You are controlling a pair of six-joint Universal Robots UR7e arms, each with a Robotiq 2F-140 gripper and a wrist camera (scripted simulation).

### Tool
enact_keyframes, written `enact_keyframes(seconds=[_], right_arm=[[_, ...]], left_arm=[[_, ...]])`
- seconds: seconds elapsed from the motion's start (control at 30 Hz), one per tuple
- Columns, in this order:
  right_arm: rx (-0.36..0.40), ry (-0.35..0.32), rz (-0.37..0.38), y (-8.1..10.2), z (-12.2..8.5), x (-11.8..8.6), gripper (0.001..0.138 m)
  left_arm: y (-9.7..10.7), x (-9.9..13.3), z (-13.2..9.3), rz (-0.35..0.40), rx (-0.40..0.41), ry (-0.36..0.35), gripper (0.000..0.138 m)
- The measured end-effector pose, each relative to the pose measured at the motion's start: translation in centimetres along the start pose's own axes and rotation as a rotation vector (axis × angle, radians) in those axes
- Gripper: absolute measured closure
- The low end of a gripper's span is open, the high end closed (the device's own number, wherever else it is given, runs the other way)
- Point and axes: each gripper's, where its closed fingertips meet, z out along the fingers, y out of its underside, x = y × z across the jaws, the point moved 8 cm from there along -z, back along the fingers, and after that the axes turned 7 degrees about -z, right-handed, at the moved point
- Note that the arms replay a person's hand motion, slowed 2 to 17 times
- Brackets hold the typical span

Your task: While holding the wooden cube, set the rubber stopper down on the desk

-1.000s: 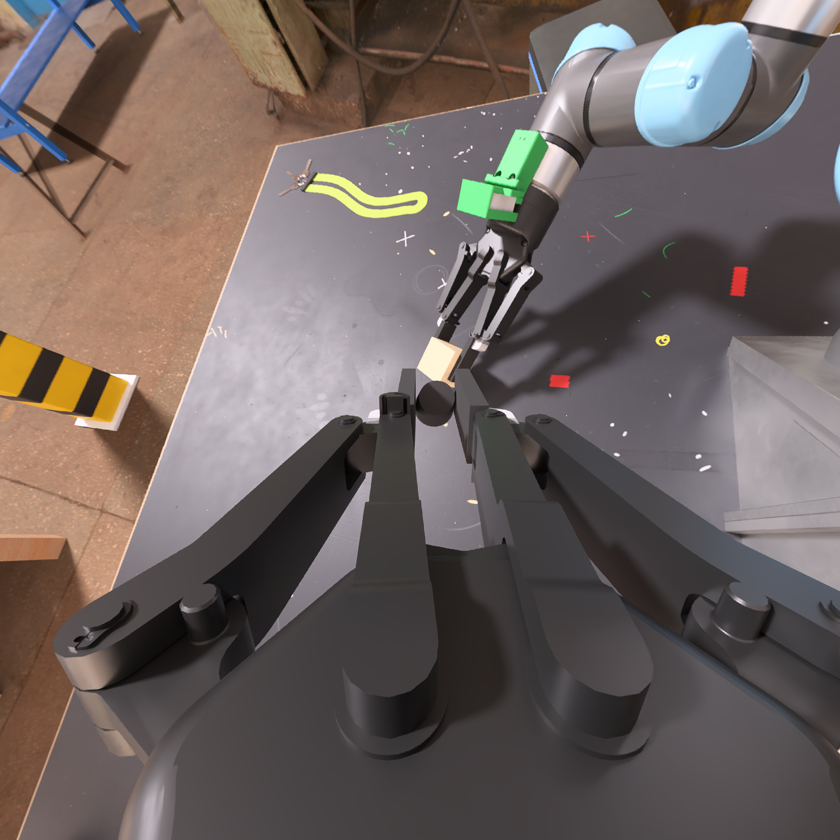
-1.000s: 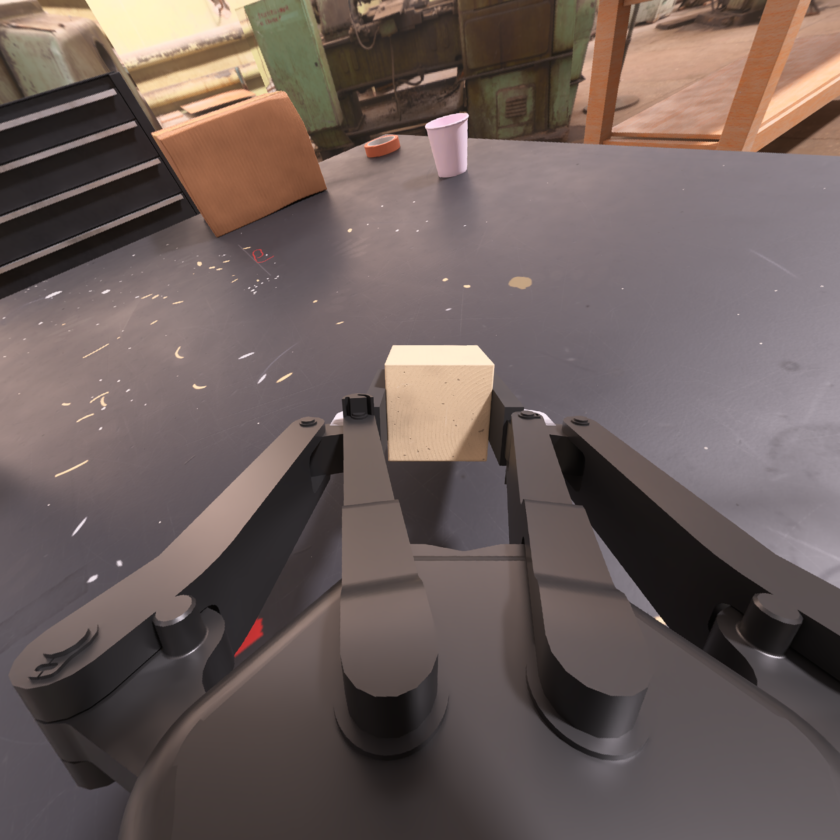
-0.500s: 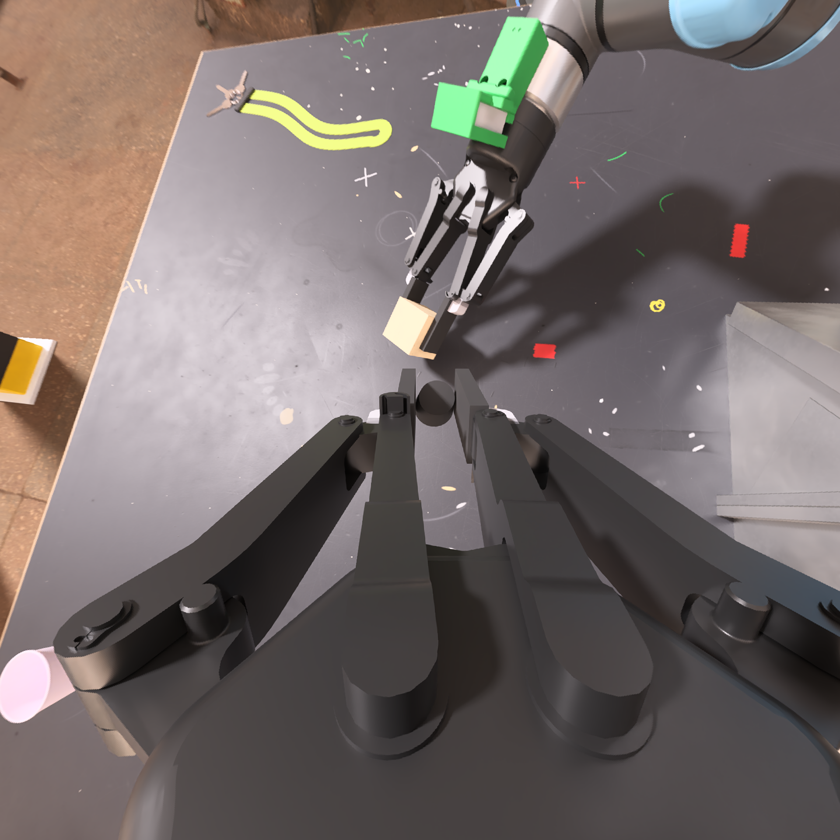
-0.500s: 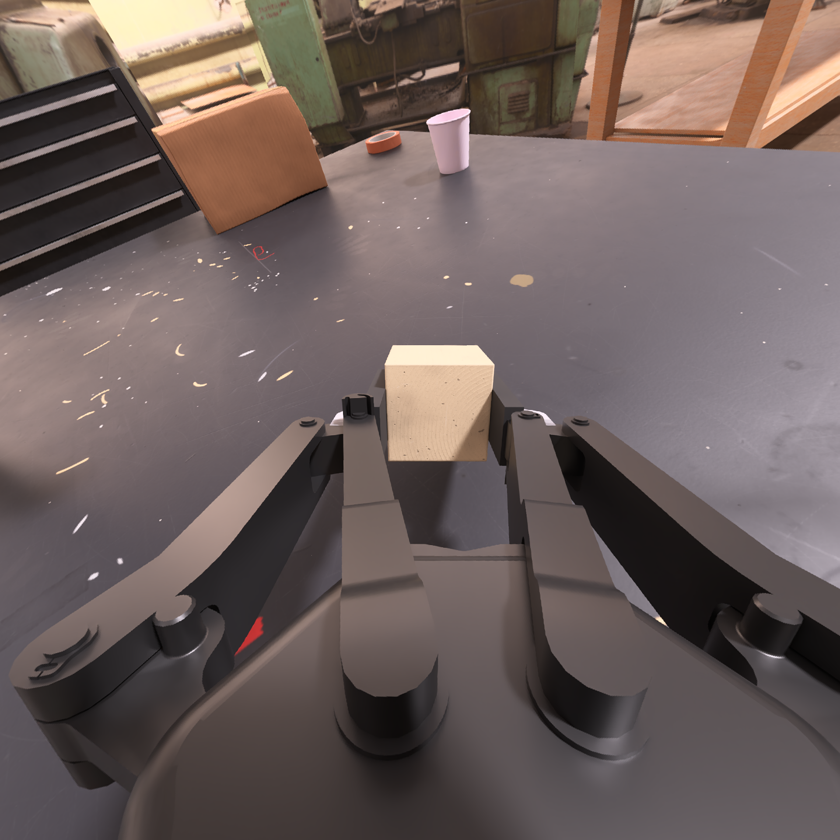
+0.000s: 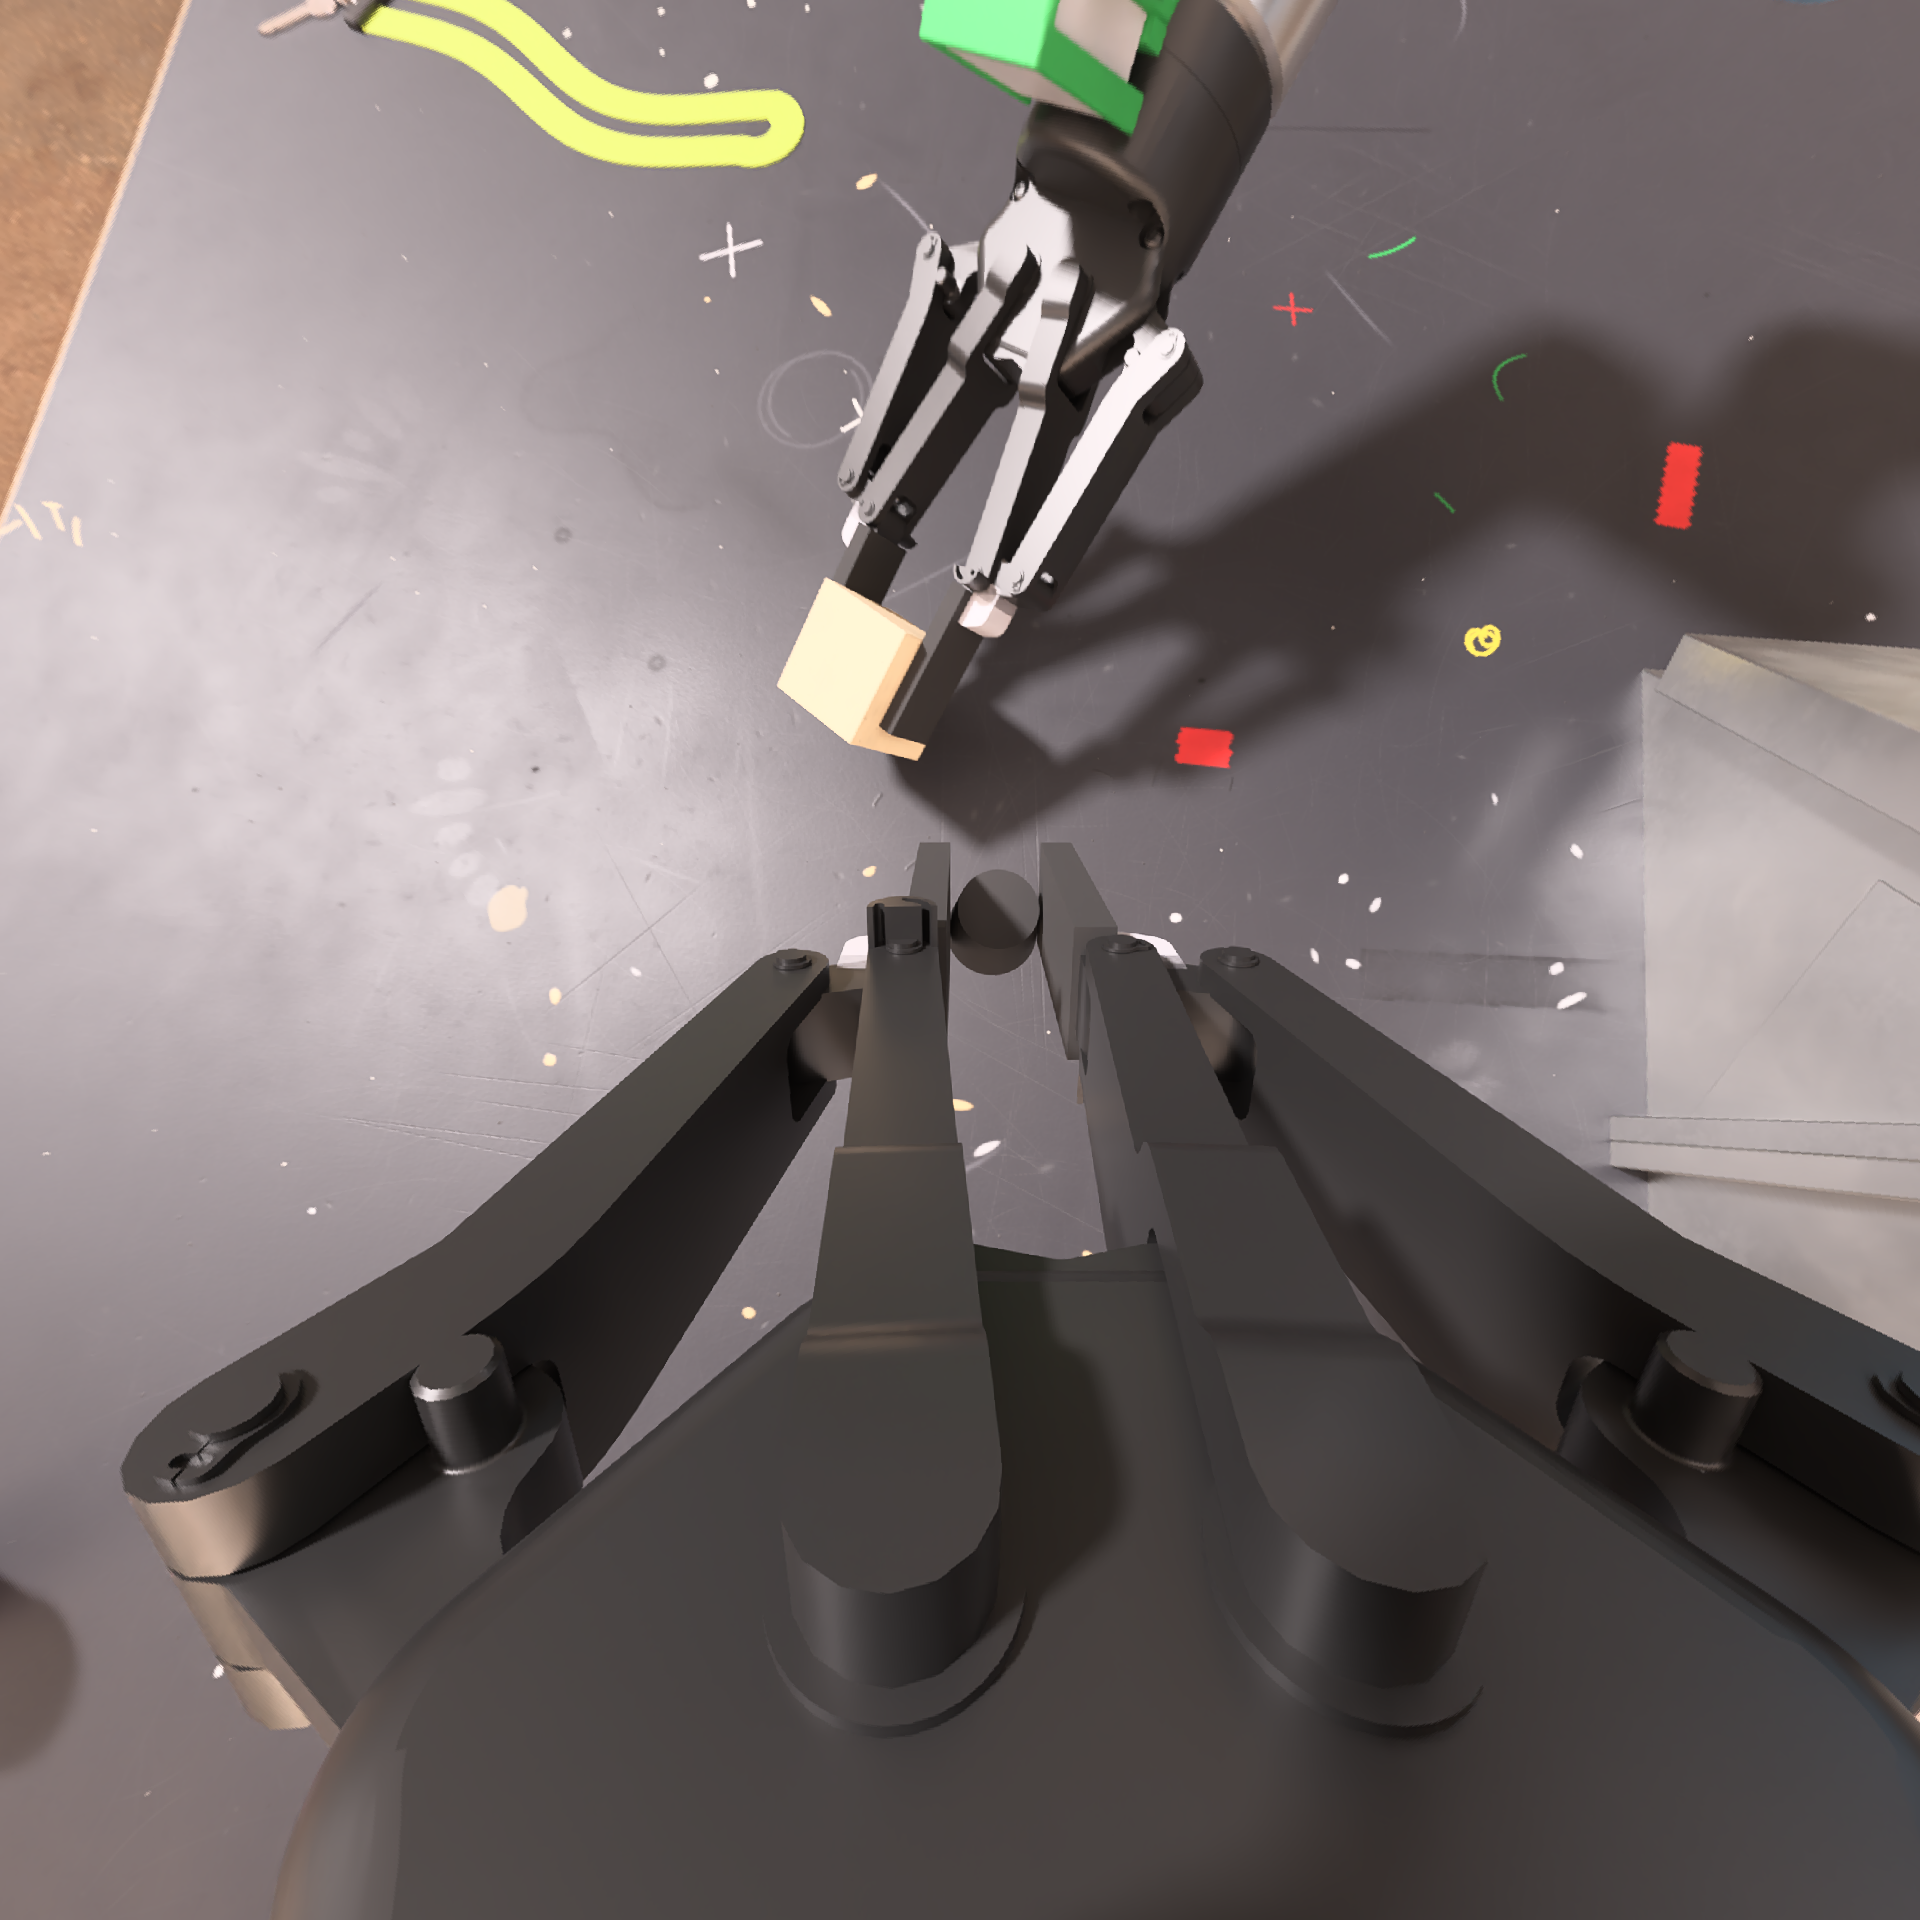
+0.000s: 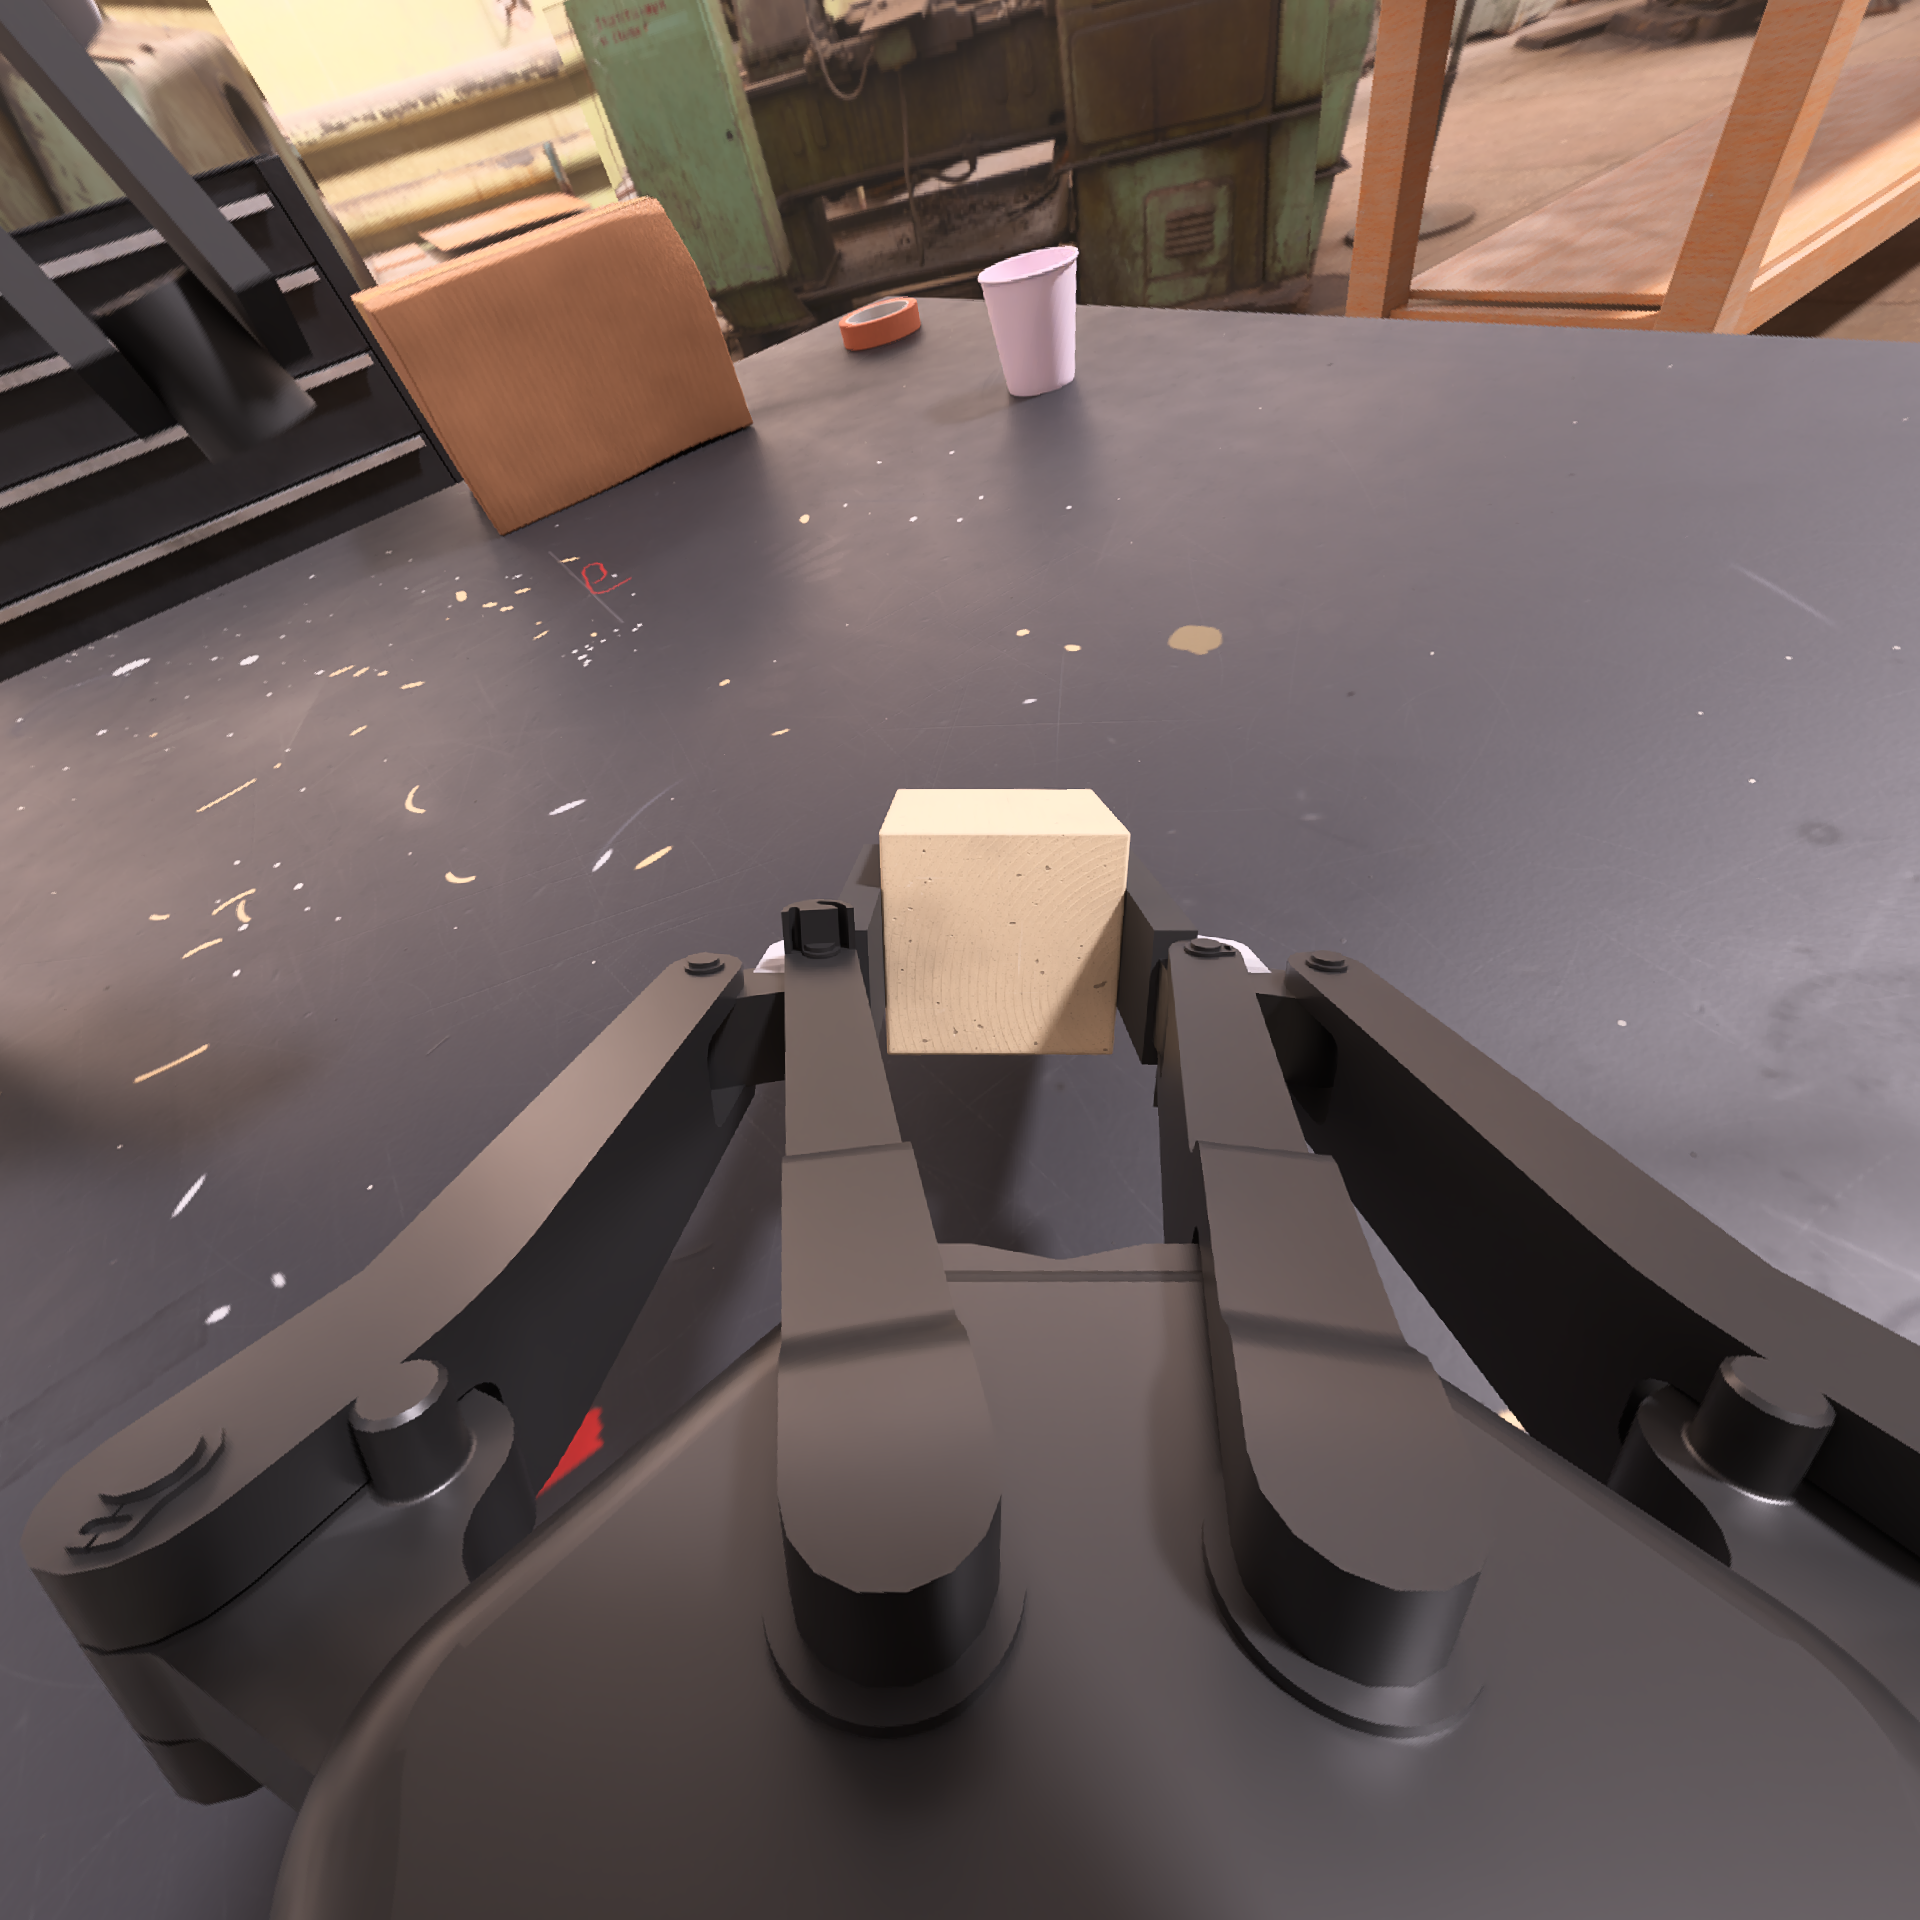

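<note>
My left gripper [image 5: 994, 904] is shut on the dark rubber stopper [image 5: 994, 923] and holds it above the dark desk [image 5: 364, 675]. My right gripper [image 6: 1003, 935] is shut on the pale wooden cube [image 6: 1000, 925] and holds it above the desk. In the left wrist view the right gripper [image 5: 883, 675] with the cube [image 5: 847, 663] hangs just beyond my left fingertips, apart from the stopper. The left arm shows at the upper left corner of the right wrist view [image 6: 156, 260].
A brown cardboard box [image 6: 551, 353], an orange tape roll [image 6: 881, 322] and a pale pink cup [image 6: 1031, 317] stand at the desk's far edge. A grey metal block [image 5: 1787, 914] sits at the right. A yellow-green looped cord [image 5: 623, 114] lies at the far left.
The left gripper with the stopper has moved lower and closer over the desk. The right gripper holds the cube still. The left arm has come into the right wrist view's corner.
</note>
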Motion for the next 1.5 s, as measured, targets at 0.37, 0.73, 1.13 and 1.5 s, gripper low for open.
enact_keyframes(seconds=[0.37, 0.73, 1.13, 1.5], right_arm=[[0.003, -0.004, 0.007, 0.0, 0.0, 0.1, 0.088], [0.004, -0.005, 0.010, 0.0, 0.0, 0.1, 0.088], [0.000, -0.006, 0.008, 0.0, 0.0, 0.1, 0.088], [0.001, -0.007, 0.008, 0.0, 0.0, 0.1, 0.088]], left_arm=[[2.0, 0.7, 3.6, -0.029, -0.048, 0.041, 0.115], [3.5, 1.6, 6.6, -0.047, -0.085, 0.053, 0.115], [4.4, 2.5, 9.1, -0.066, -0.070, 0.045, 0.115], [5.1, 2.9, 10.9, -0.093, -0.028, 0.035, 0.115]])
